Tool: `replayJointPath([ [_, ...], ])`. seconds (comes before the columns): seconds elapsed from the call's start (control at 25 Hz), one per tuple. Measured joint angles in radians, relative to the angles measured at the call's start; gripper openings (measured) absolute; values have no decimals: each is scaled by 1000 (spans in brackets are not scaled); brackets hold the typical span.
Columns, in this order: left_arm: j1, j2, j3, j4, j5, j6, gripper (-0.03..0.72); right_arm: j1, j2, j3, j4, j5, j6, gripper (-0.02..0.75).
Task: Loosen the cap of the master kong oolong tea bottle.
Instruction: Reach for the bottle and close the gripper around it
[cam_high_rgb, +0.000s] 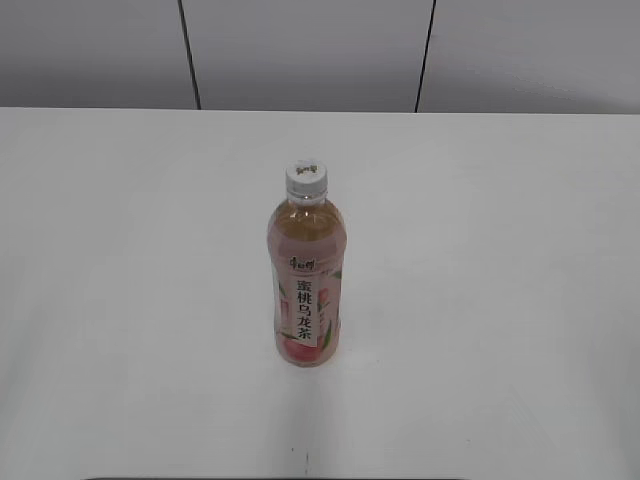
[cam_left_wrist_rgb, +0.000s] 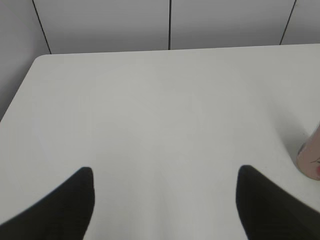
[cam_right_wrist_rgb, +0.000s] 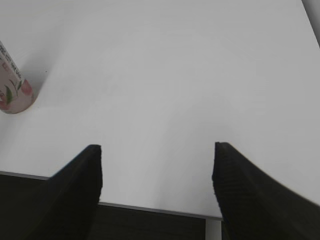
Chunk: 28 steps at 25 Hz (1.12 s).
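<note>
My left gripper (cam_left_wrist_rgb: 165, 172) hangs over the bare white table (cam_high_rgb: 120, 250), fingers spread wide and holding nothing. The master kong oolong tea bottle (cam_high_rgb: 306, 280) stands upright in the middle of the table, its white cap (cam_high_rgb: 305, 179) on top, well apart from both of my grippers. My right gripper (cam_right_wrist_rgb: 157, 147) hovers at the table's near edge, fingers likewise parted and empty.

A bare white table (cam_high_rgb: 120, 300) fills the frame; behind it, from ten to two o'clock, runs a pale grey panelled wall (cam_high_rgb: 300, 50) split by dark vertical seams.
</note>
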Motion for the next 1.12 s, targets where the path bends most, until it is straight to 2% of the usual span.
replayJointPath([
  [0.96, 0, 2, -1, -20, -3, 0, 531, 0, 0, 0, 0, 0, 0, 522],
  [1.04, 0, 22, -11, -22, -37, 0, 531, 0, 0, 0, 0, 0, 0, 522],
  [1.12, 0, 45, -16, -30, -151, 0, 531, 0, 0, 0, 0, 0, 0, 522],
])
